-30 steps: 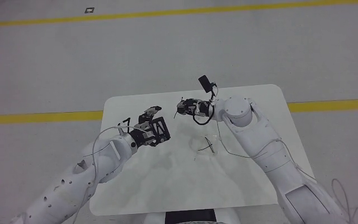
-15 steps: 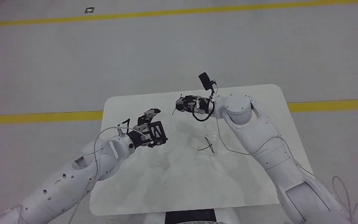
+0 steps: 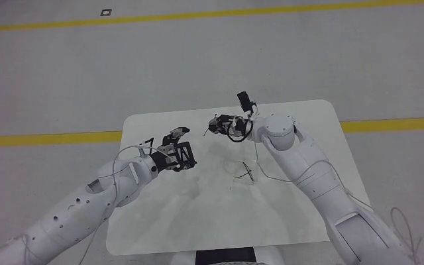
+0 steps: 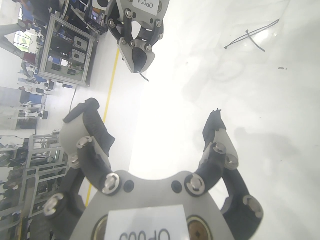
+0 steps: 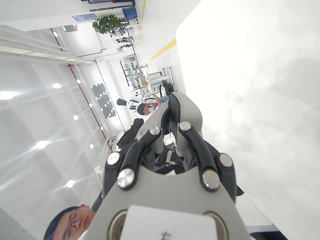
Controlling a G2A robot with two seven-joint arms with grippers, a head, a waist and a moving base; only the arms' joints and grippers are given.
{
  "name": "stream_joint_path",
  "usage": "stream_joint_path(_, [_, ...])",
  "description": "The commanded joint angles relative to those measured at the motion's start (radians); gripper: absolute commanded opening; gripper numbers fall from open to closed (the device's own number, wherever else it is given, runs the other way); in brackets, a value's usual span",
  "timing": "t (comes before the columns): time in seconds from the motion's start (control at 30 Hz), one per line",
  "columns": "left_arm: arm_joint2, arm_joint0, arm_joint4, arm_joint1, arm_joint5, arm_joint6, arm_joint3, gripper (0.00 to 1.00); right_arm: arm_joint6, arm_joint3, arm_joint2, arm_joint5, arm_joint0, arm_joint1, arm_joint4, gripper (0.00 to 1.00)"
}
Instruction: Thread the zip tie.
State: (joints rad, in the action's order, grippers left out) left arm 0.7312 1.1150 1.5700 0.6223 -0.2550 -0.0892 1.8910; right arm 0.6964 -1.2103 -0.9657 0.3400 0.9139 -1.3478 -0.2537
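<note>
One thin black zip tie (image 4: 144,77), seemingly | right gripper (image 4: 138,63) pinching it | left gripper (image 4: 153,107) spread

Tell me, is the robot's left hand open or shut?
Open. On the left hand, the two fingers stand wide apart, nothing between them.

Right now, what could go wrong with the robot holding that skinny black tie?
The right end effector pinches the zip tie with just a short tip poking out, so it might slip. The left end effector is open and apart from that tip; it may miss such a thin thing. The crossed ties on the table could get bumped.
</note>
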Motion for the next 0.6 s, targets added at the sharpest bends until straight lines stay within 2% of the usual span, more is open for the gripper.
stream_joint_path(0.0, [-0.038,-0.034,0.0,-0.005,0.002,-0.004,-0.007,1.0,-0.002,0.025,0.015,0.0,-0.01,-0.001,-0.016,0.0])
stream_joint_path(0.07, [-0.085,-0.079,0.0,-0.011,-0.003,-0.03,-0.007,1.0,-0.002,0.035,0.025,0.0,-0.017,-0.002,-0.025,0.0])
stream_joint_path(0.33, [-0.086,-0.08,0.0,-0.01,0.0,-0.031,-0.009,1.0,-0.021,0.026,0.029,0.0,-0.002,-0.002,-0.016,0.0])
stream_joint_path(0.57, [-0.123,-0.126,0.0,-0.006,0.01,-0.053,-0.009,1.0,-0.038,0.023,0.028,0.0,0.01,-0.001,-0.018,0.0])
